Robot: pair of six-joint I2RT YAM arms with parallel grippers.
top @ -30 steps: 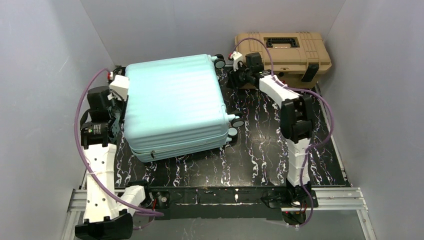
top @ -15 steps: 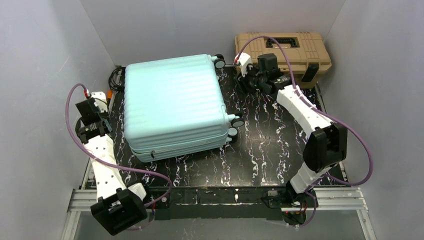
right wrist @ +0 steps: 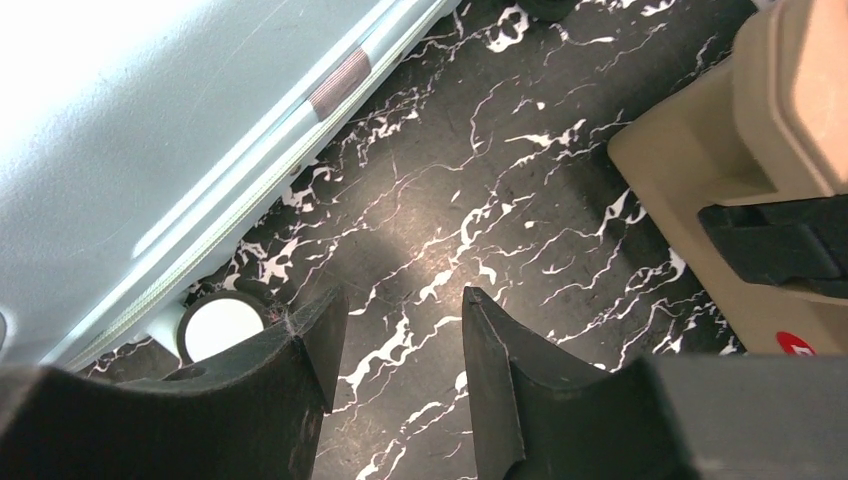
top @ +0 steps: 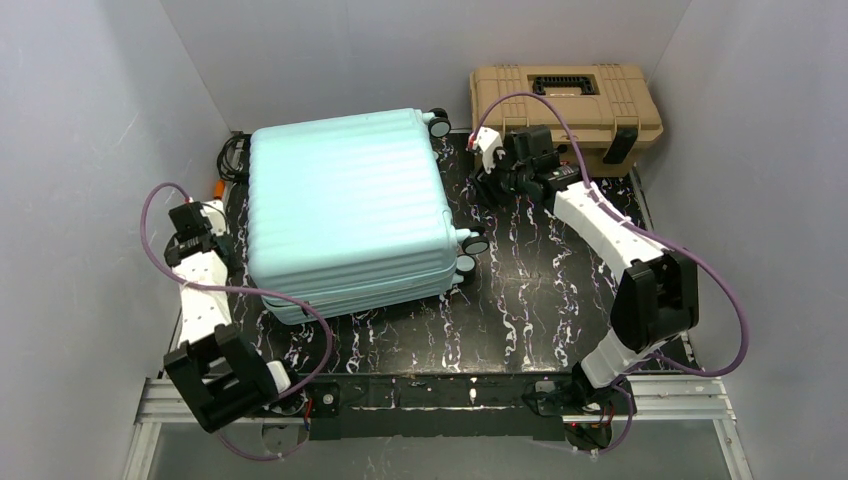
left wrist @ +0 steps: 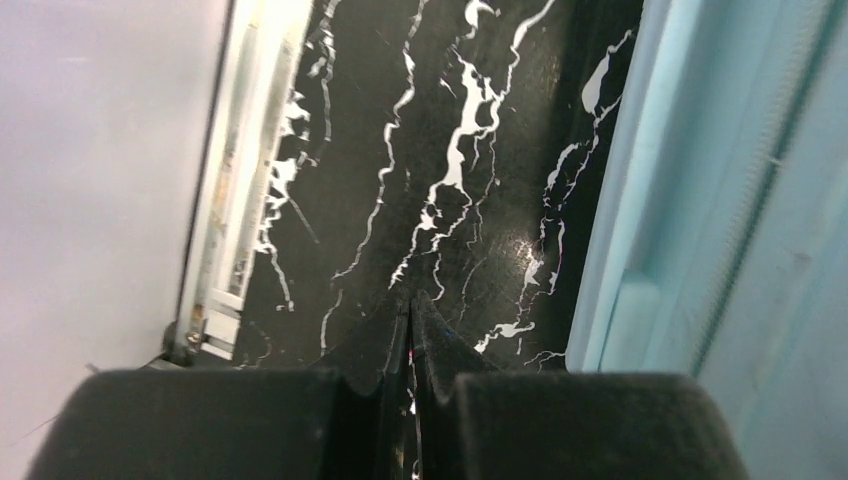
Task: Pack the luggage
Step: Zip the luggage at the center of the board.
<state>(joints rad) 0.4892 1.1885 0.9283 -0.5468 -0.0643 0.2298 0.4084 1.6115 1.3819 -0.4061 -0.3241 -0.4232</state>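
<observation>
Nearby, left gripper [left wrist: 411, 305] sits pressed together beside the pale mint-blue ribbed hard-shell suitcase [top: 345, 205]; right gripper [right wrist: 405, 305] spread, empty, near tan plastic toolbox [top: 565, 105].

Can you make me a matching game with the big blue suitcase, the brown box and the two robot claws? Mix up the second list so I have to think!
Things:
1. luggage
2. toolbox
3. left gripper
4. right gripper

What fits:
A. jaws apart, nothing between them
B. tan with black latches, in the far right corner
C. pale mint-blue, closed, lying flat
D. jaws pressed together, holding nothing

Right pairs: 1-C, 2-B, 3-D, 4-A
</observation>
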